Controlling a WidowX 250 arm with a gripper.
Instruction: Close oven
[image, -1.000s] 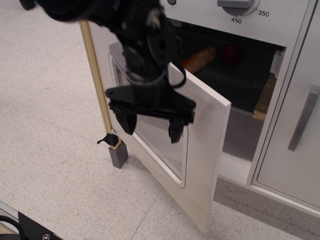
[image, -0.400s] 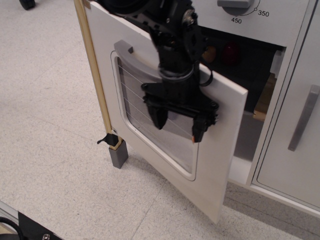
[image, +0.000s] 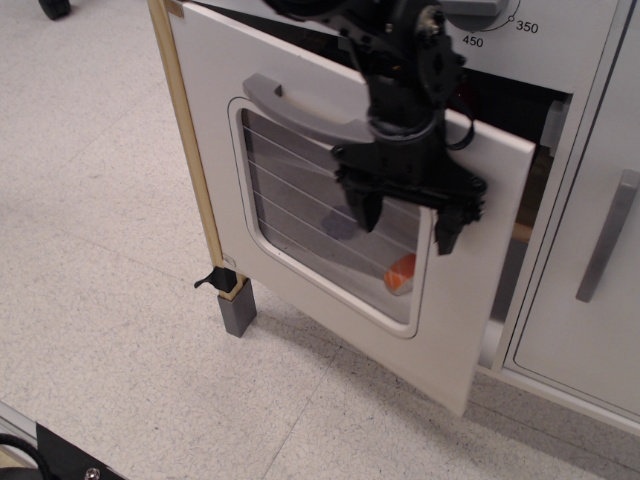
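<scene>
The oven door (image: 230, 190) is white with a rounded clear window (image: 310, 225), thin wire lines and a curved grey handle (image: 300, 108). It stands partly open, its free edge at the right a short way out from the oven front. My black gripper (image: 405, 218) is open and empty, fingers pointing down in front of the door's right part, against or very close to its face. The temperature dial (image: 478, 10) sits above. Through the window an orange item (image: 402, 272) and a purple item (image: 340, 226) show inside.
A plain cupboard door (image: 585, 290) with a straight vertical bar handle (image: 608, 235) stands to the right of the oven. The unit's wooden post and grey foot (image: 238, 308) are at the left. Speckled floor (image: 110, 250) spreads in front.
The oven door has swung from about half open to a smaller gap. My gripper moved right and up with the door, staying open.
</scene>
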